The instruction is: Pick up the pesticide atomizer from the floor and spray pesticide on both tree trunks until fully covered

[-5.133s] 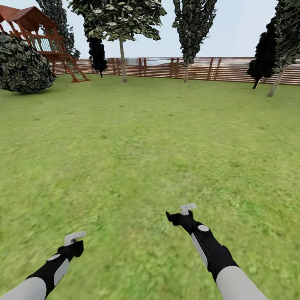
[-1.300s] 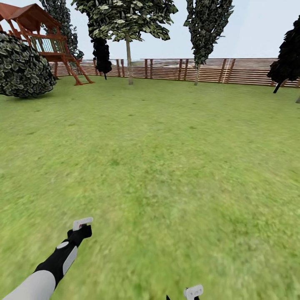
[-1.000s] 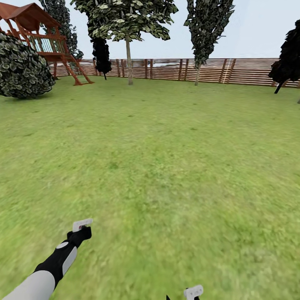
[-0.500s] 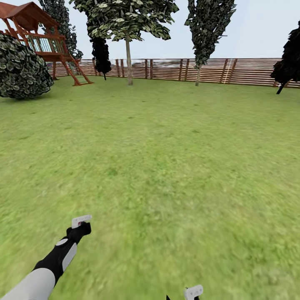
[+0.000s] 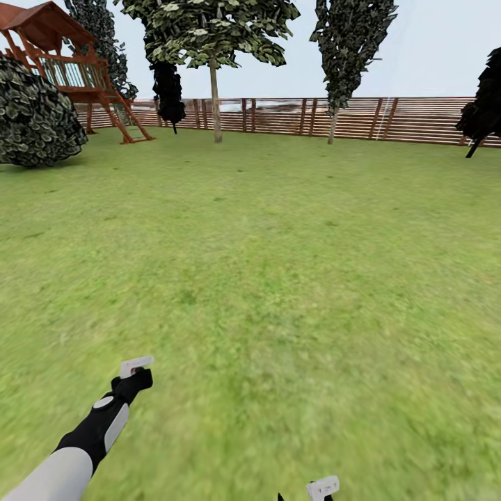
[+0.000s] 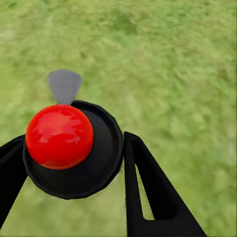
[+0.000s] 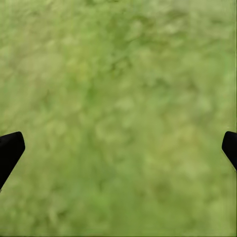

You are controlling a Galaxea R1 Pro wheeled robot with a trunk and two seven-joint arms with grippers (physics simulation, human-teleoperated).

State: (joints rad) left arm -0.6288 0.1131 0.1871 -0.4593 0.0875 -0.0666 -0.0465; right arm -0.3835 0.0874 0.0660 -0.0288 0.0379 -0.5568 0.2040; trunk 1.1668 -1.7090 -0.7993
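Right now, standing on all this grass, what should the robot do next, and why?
Probably turn or roll on to look for the thick-trunked trees. The left gripper seems to clamp a dark round object with a red ball, possibly the atomizer; the right gripper is open over the lawn. Ahead, by the fence, stand thin-trunked trees, too far to spray.
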